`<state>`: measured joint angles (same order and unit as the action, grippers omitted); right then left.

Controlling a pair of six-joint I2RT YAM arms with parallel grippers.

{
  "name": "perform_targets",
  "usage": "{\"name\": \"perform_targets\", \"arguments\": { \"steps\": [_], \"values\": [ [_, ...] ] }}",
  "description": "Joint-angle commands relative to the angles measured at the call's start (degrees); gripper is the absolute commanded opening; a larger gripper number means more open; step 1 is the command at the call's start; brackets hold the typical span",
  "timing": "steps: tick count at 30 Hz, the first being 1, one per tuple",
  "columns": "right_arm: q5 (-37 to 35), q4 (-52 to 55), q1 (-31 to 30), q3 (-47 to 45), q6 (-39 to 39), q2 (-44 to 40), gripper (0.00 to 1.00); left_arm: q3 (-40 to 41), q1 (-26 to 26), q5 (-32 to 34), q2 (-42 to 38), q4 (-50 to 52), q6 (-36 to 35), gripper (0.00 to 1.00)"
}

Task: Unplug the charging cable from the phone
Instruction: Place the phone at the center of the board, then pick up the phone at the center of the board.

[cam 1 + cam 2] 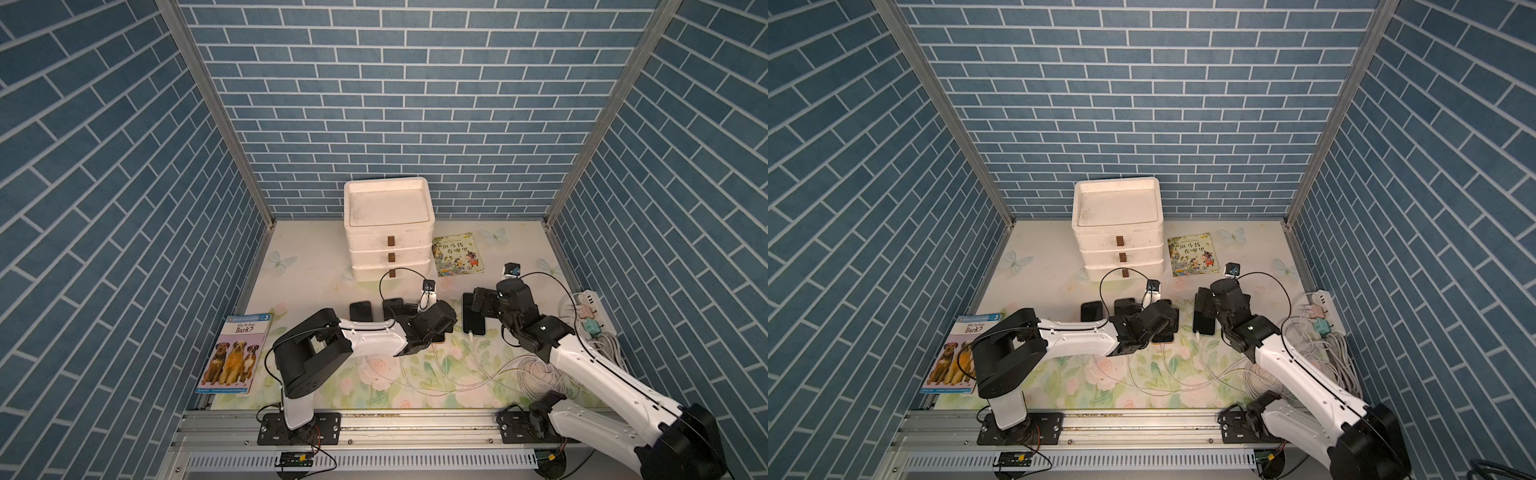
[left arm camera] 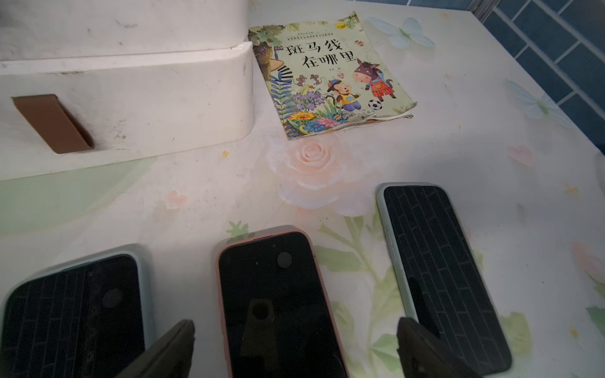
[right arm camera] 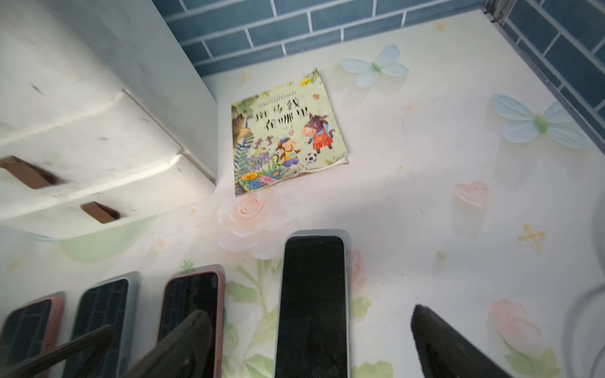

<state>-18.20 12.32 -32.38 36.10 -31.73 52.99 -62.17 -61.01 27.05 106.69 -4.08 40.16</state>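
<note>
- Left wrist view: left gripper [image 2: 294,324], jaws spread wide, hovers over a pink-cased phone [image 2: 275,294].
- Jaws likewise spread and empty, right gripper [image 3: 311,311] hangs above a pale-cased phone [image 3: 312,294].
- In a top view, white charging cable [image 1: 472,341] plugged into that phone.

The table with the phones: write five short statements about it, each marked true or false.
Both the left tool and the right tool are open. True.
The right tool holds a charging cable. False: it holds nothing.
The drawer unit has three drawers. True.
The dog book lies beside the drawer unit. False: it lies at the left edge of the table; the picture book is beside the unit.
A white cable is plugged into the rightmost phone. True.
</note>
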Motion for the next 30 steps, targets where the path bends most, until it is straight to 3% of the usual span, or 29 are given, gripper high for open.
{"name": "perform_targets", "arguments": {
  "steps": [1, 5, 15, 30],
  "values": [
    [6.4, -5.12, 0.43, -2.12, -0.81, -4.67, 0.99, -4.94, 0.41, 0.29, 3.73, 10.2, 1.74, 1.0],
    [12.24, -4.81, -0.05, -2.13, -1.0, -4.71, 0.96, -8.56, 0.75, 0.03, 7.27, 14.63, 2.87, 1.0],
    [15.15, -1.85, -2.21, -1.93, -3.43, -8.15, 0.89, -11.9, 1.25, -1.95, 10.25, 18.95, 5.1, 1.0],
    [13.7, -0.65, -4.57, -3.11, -4.38, -7.3, 0.82, -11.15, 1.25, -7.45, 11.42, 21.03, 11.42, 0.94]
  ]
}}
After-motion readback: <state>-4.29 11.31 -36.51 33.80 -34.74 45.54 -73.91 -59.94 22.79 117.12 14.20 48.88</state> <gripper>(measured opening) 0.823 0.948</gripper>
